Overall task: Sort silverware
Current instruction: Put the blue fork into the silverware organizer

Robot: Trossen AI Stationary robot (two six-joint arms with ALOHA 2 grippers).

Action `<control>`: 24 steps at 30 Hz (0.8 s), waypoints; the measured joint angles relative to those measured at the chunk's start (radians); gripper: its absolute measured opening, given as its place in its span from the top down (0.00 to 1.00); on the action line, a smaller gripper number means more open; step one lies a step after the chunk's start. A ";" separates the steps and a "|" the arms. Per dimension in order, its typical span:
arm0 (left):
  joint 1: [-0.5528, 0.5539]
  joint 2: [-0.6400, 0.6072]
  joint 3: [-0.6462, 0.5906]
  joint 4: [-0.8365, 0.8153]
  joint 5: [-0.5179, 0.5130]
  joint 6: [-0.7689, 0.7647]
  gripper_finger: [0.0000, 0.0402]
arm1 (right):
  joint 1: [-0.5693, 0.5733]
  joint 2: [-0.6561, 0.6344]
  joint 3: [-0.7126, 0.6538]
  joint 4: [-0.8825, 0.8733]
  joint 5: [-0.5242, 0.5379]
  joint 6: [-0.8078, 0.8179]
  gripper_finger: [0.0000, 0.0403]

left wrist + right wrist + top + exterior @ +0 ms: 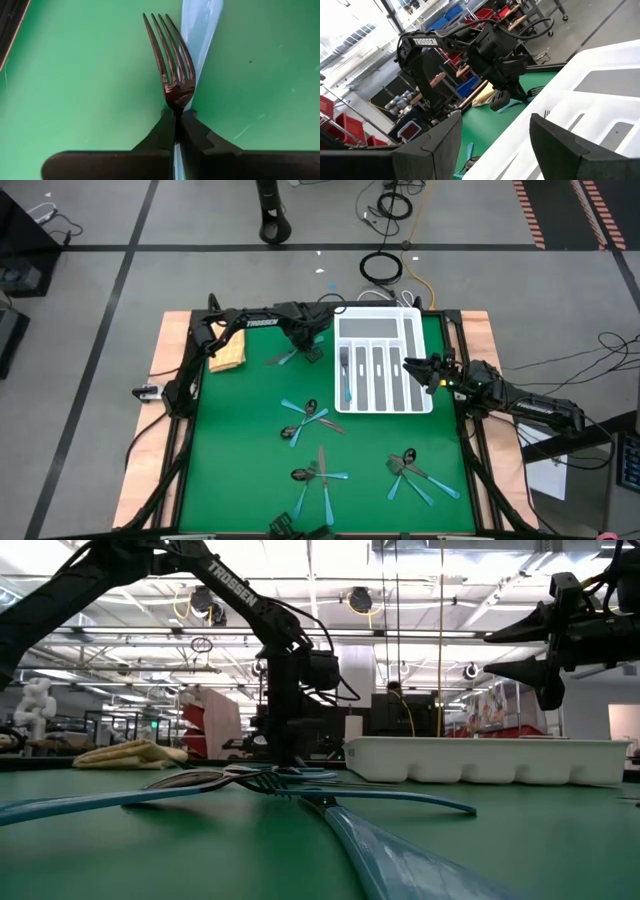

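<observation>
The left arm reaches across the far side of the green surface (240, 440), its links folded so that the left end effector (305, 345) points down at the mat just beside the left side of the white tray (420, 330). Its fingers (165, 135) are closed on a fork (172, 75): the left wrist view shows the fork's neck clamped between the two dark pads, tines pointing away from the end effector, with a light-blue handle (200, 25) lying on the surface directly beyond the tines.

The right arm extends in from the right edge of the surface, roughly level, with the right end effector (425, 373) held above the right-hand side of the tray. Its fingers (555, 142) are spread wide and grip nothing.

One piece of silverware (345, 375) lies in the tray's left compartment. Except for the light-blue-handled piece under the left end effector, the remaining silverware lies loose on the surface, nearer the front edge than either end effector, in three clusters (310, 420) (318, 472) (412, 472). A folded tan cloth (228, 356) lies beside the left arm.
</observation>
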State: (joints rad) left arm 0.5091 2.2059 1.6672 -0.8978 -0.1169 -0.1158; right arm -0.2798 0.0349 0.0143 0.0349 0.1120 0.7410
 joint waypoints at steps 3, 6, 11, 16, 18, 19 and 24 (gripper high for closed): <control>0.001 -0.003 0.000 -0.007 0.001 0.000 0.97 | 0.000 0.000 0.000 0.000 0.000 0.000 0.46; 0.001 -0.012 -0.003 -0.029 0.002 0.000 0.98 | 0.000 0.000 0.000 0.000 0.000 0.000 0.46; 0.001 -0.042 -0.003 -0.041 0.005 -0.003 0.98 | 0.000 0.000 0.000 0.000 0.000 -0.001 0.46; 0.001 -0.046 -0.003 -0.066 0.031 0.001 0.99 | 0.000 0.000 0.000 0.000 0.000 -0.001 0.46; -0.002 -0.047 -0.003 -0.073 0.034 0.015 0.99 | 0.000 0.000 0.000 0.000 0.000 -0.001 0.46; -0.005 -0.048 -0.003 -0.077 0.034 0.017 0.99 | 0.000 0.000 0.000 0.000 0.001 -0.001 0.46; -0.015 -0.048 0.043 -0.128 0.033 0.026 1.00 | 0.000 0.000 0.000 0.000 0.001 -0.003 0.46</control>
State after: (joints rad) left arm 0.4944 2.1582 1.7106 -1.0257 -0.0837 -0.0897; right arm -0.2798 0.0353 0.0143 0.0345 0.1127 0.7376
